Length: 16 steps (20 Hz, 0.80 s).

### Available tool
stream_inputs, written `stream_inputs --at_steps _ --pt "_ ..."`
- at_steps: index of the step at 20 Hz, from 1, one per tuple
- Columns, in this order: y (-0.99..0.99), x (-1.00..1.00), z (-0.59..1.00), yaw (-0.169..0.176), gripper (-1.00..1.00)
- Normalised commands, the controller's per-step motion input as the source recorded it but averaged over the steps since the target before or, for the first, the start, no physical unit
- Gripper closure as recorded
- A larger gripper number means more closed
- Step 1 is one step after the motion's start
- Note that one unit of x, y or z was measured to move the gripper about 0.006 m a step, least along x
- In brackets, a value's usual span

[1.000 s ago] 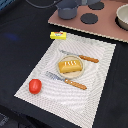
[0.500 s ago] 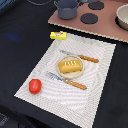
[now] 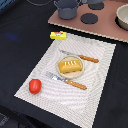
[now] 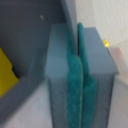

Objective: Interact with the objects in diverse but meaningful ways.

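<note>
In the exterior view a golden bread loaf [image 3: 70, 66] lies on a small plate [image 3: 83, 64] in the middle of a striped placemat [image 3: 95, 95]. A red tomato [image 3: 34, 86] sits at the mat's near corner on the exterior view's left. A yellow butter block [image 3: 58, 35] lies just off the mat's far corner. A grey saucepan [image 3: 67, 8] stands at the back. The arm is not in the exterior view. In the wrist view my gripper [image 4: 78, 45] is shut, with its teal pads [image 4: 72, 85] pressed together and the rim of a grey pan between them. A blurred yellow shape [image 4: 7, 75] lies beside it; I cannot tell what it is. No cheese wedge is recognisable.
A wooden-handled knife [image 3: 80, 56] and fork [image 3: 67, 81] lie on either side of the plate. A pinkish toy stove board [image 3: 107, 27] with dark round burners [image 3: 90, 19] lies at the back. A pale bowl [image 3: 123, 15] stands at its edge on the exterior view's right.
</note>
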Motion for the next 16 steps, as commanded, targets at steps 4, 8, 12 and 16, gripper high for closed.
stream_inputs --at_steps 4,8,12,16 --pt "0.48 0.62 0.01 -0.058 1.0" --pt "0.45 0.64 0.03 -0.061 1.0" --pt "0.44 0.62 0.0 -0.058 1.0" --pt "0.39 0.52 0.0 -0.042 1.0"
